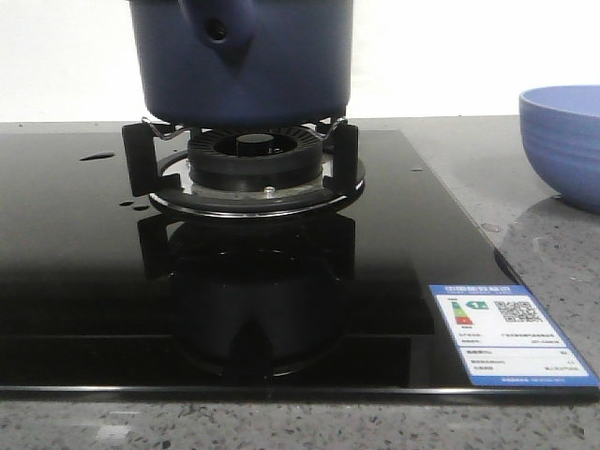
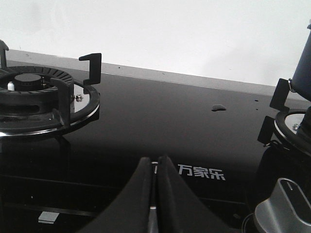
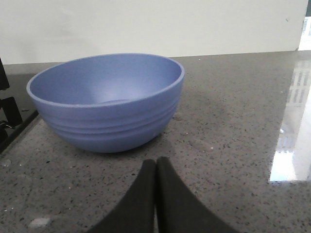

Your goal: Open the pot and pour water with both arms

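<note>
The dark navy pot [image 1: 242,66] stands on the burner's pot stand [image 1: 246,159] at the middle back of the front view, its handle mount with a round hole [image 1: 217,30] facing me; its top is cut off. A sliver of the pot [image 2: 302,68] shows in the left wrist view. Small water drops [image 1: 97,157] lie on the black glass hob, one also in the left wrist view [image 2: 218,108]. My left gripper [image 2: 155,162] is shut and empty over the hob. My right gripper [image 3: 156,162] is shut and empty on the near side of the light blue bowl [image 3: 107,99].
The light blue bowl [image 1: 565,141] sits on the grey stone counter [image 1: 553,253] right of the hob. A second burner [image 2: 34,94] and a silver knob [image 2: 282,208] show in the left wrist view. An energy label [image 1: 506,333] is stuck on the hob's front right corner.
</note>
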